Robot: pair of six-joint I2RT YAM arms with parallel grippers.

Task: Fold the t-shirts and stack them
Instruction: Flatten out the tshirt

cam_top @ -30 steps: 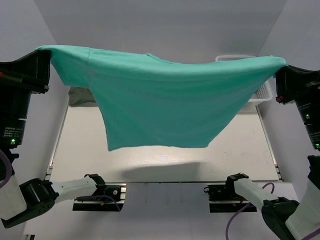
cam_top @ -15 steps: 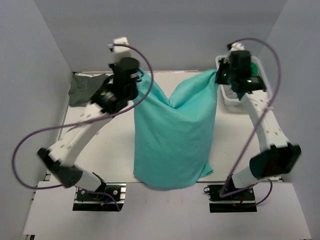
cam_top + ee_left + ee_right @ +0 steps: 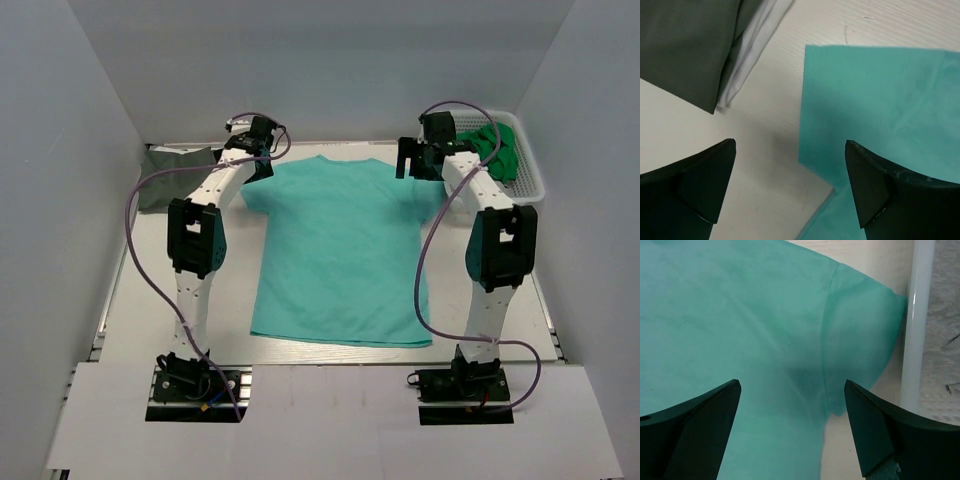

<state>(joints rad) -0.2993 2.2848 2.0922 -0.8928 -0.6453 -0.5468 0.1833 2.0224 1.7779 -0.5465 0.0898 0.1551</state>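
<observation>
Teal tee (image 3: 340, 255) lies spread flat at mid-frame. Left gripper (image 3: 790, 187) gapes empty over the sleeve at upper left, and right gripper (image 3: 790, 425) gapes empty over the sleeve at upper right. Grey tee (image 3: 170, 178) sits folded far upper left, with a basket (image 3: 536, 186) upper right.

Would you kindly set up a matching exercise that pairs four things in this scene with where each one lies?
Things:
1. teal t-shirt
2. dark grey t-shirt
3. white basket
4. green cloth

Places:
A. inside the basket
B. far left corner, folded
C. spread flat in the middle
D. far right corner

Pairs: 1-C, 2-B, 3-D, 4-A
</observation>
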